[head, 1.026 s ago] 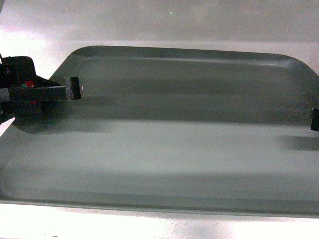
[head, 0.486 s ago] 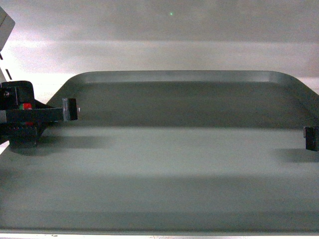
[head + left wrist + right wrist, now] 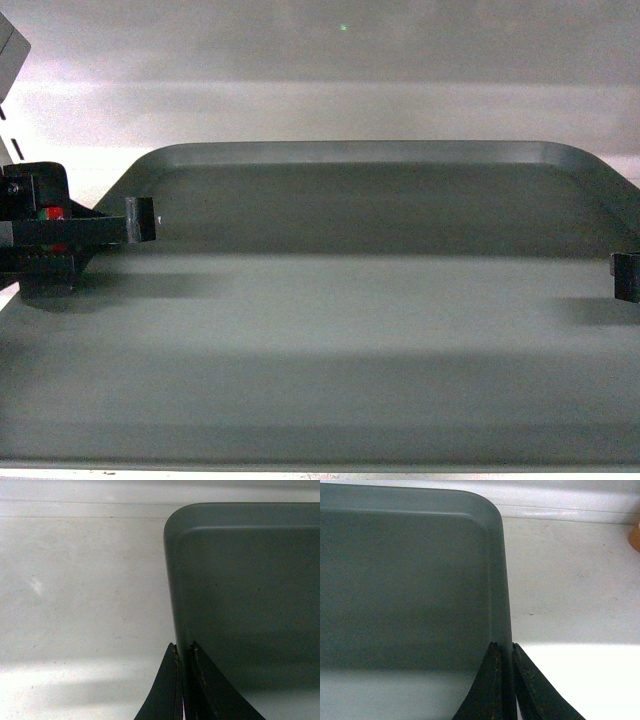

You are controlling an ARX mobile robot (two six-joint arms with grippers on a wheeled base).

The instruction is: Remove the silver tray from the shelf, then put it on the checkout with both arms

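Silver tray (image 3: 350,330): held level, filling most of the head view, over a white surface (image 3: 85,590).
Left claw (image 3: 182,652): closed on the tray's left rim, one finger on each side.
Right claw (image 3: 504,652): clamped likewise on the right rim.

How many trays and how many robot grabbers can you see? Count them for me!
Silver tray: 1
Black grippers: 2, the left gripper and the right gripper, each pinching a side rim of the tray
Total: 3
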